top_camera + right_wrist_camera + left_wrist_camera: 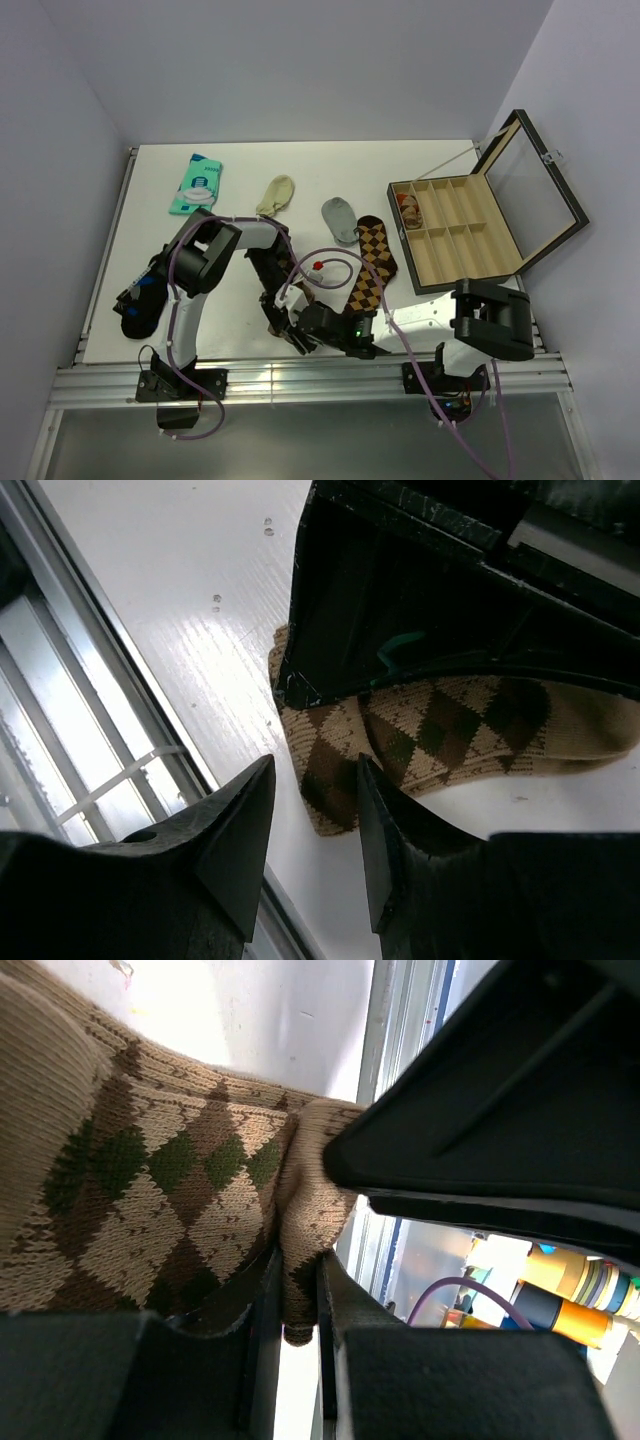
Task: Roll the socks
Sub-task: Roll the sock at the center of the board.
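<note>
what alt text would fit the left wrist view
The left gripper pinches a fold of the argyle sock between its jaws, near the edge of the white table. A black arm part fills the upper right.

1. Tightest at the near edge of the desk (300, 165): left claw (298, 1270) and right claw (314, 765) close together, just beside the rail (300, 372).
2. Closed off inside the left claw: clamped on a fold of the socks (372, 265).
3. Narrow slot between the right claw's fingers (235, 830), sock end lying beyond it.
4. Barred on the right by the open box (460, 235) and its raised lid (535, 190), right arm (490, 320) bulking at its near side.
5. Barred left of centre by the left arm (205, 255) arching over the desk.
6. Low obstacles farther back: teal packet (195, 184), cream sock (277, 194), grey sock (340, 218) just beside the socks.
7. Open desk behind these along the far edge, and between packet and cream sock.
</note>
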`<action>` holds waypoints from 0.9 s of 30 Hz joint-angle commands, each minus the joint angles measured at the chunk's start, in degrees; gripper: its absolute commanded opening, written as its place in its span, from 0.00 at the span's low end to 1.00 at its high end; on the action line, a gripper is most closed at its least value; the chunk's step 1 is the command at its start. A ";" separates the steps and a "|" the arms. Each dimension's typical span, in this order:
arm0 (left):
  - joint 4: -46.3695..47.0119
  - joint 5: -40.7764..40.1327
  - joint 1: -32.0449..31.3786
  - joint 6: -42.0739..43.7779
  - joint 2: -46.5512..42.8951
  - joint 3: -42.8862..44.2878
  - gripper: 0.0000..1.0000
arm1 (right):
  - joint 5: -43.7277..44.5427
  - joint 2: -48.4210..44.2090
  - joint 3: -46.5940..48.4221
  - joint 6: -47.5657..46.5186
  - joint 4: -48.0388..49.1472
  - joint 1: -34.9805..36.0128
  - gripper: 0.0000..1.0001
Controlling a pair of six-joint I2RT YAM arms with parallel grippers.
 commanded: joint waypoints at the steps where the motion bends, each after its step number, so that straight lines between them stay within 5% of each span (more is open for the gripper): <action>1: 1.93 -2.39 0.18 2.00 0.95 0.88 0.00 | 0.00 1.98 2.98 -1.10 2.67 0.40 0.45; 18: 0.17 -1.77 0.18 3.23 1.30 0.71 0.08 | 1.93 9.45 2.81 -0.39 3.28 0.40 0.47; 27: 0.43 -0.63 0.18 3.06 -0.89 0.45 0.20 | 2.20 10.25 1.76 0.57 2.76 0.31 0.19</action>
